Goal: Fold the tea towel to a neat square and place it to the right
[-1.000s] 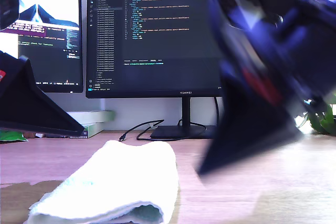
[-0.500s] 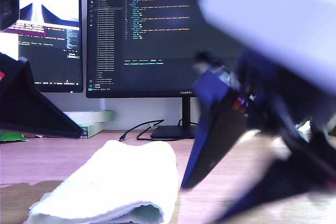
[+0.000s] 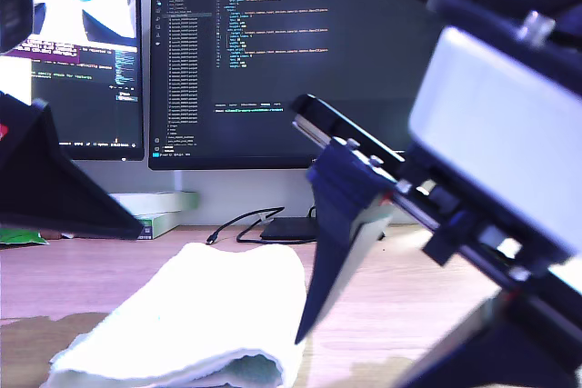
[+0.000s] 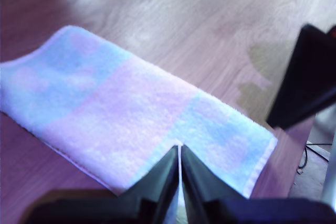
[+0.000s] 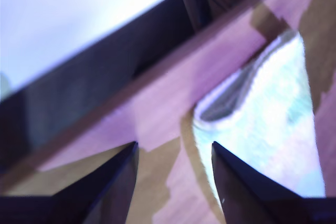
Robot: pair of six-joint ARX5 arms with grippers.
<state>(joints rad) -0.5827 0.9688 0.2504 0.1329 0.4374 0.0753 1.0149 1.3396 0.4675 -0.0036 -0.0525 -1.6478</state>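
Terry cloth, pale and thick, is what we are working: the tea towel [image 3: 209,315] lies folded into a long strip on the wooden table [image 3: 436,288], near the camera and left of centre in the exterior view, not yet a square. Our first gripper [image 4: 180,156] hangs over 1 long edge of the strip with its jaws pressed together and nothing visibly between them. Our second gripper [image 5: 173,148] stands wide apart and empty, beside the strip's looped end. In the exterior view a dark arm [image 3: 346,215] points down just beside the towel's right edge; we cannot tell which arm it is. We judge the risks to be these: a pinch that catches only the top layer would peel the fold open, a drag across the smooth wood would skew the strip, and the 2 arms, working close together, could knock each other. The table is bare wood with faint darker patches. Behind it stand 2 monitors [image 3: 264,61] showing code, a black cable [image 3: 241,224] and flat white boxes [image 3: 159,211] on the far left.
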